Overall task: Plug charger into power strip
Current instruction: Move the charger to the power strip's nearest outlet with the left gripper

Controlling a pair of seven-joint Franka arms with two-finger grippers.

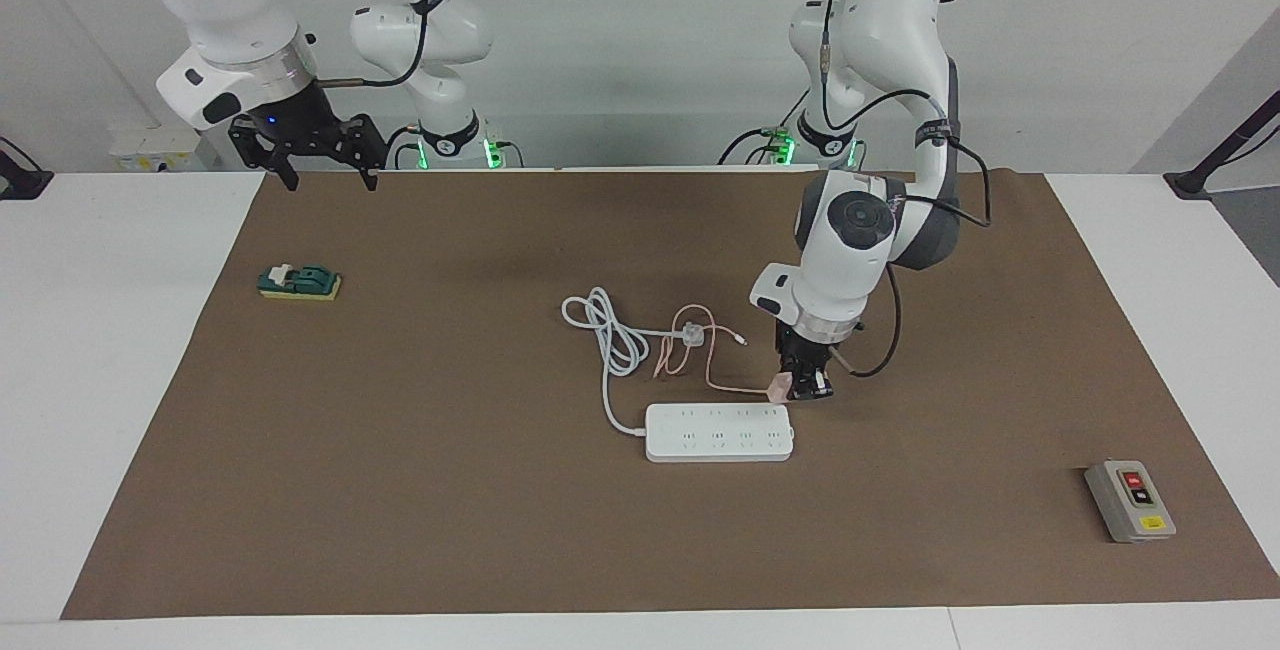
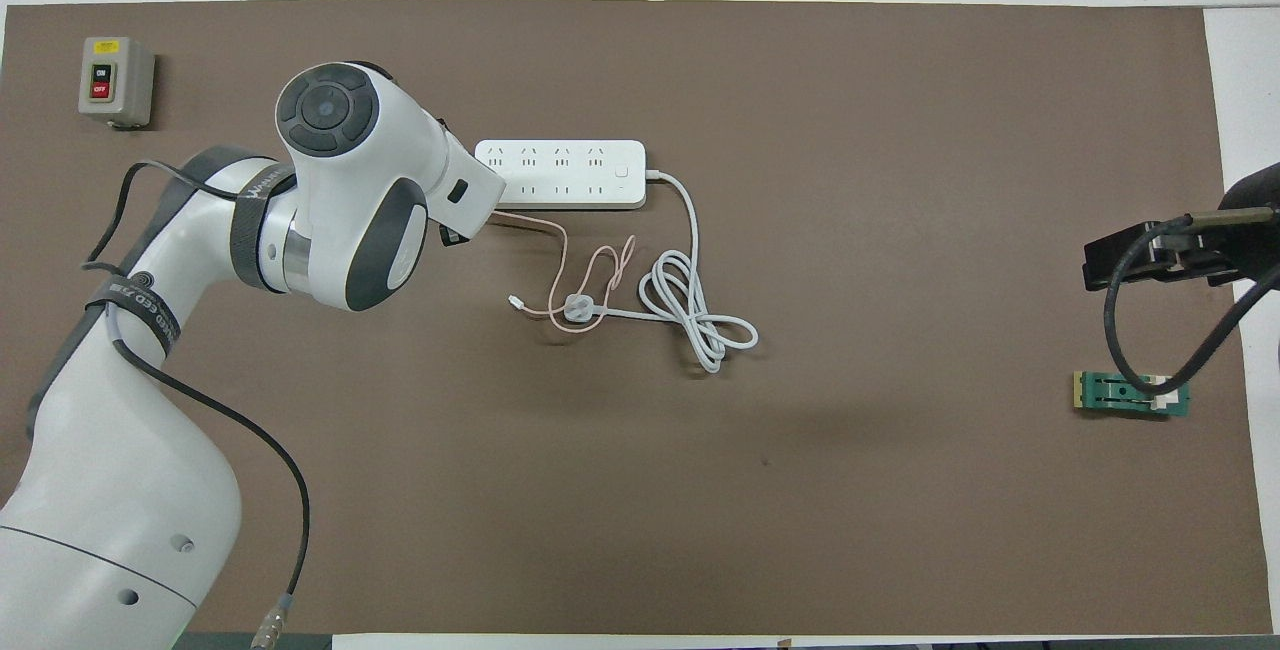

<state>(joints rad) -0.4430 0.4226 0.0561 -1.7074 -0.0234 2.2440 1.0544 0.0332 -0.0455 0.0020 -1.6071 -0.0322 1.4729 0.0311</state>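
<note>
A: Brown matte paper mat (image 1: 400, 490) covers the middle of the white table (image 1: 100, 380). At frame centre of the facing view lies the power strip (image 1: 719, 432), a long flat white plastic block with two rows of sockets. Its thick white cord (image 1: 607, 335) loops in a loose coil just above it in that frame.

B: Where is the charger?

A: The charger (image 1: 775, 390), a small pale pink cube, sits in the left gripper (image 1: 803, 389), just above the strip's right-hand end in the facing view. The fingers are clamped shut on it. Whether the cube touches the strip I cannot tell. Its thin pink cable (image 1: 700, 355) trails off in soft curls toward the white cord. In the overhead view the arm's rounded white wrist covers the gripper and the cube; only the cable (image 2: 560, 250) shows there, below the strip (image 2: 560, 173).

B: And the right gripper?

A: The right gripper (image 1: 322, 175), black and angular, hangs over the mat's edge at the upper left of the facing frame, fingers spread wide, nothing in them. That arm waits.

B: Other items?

A: A small green flat block (image 1: 300, 282) with a white piece on it lies at left of the facing frame. A grey box (image 1: 1130, 501) with a red and a black button sits at lower right, well apart from the strip.
</note>
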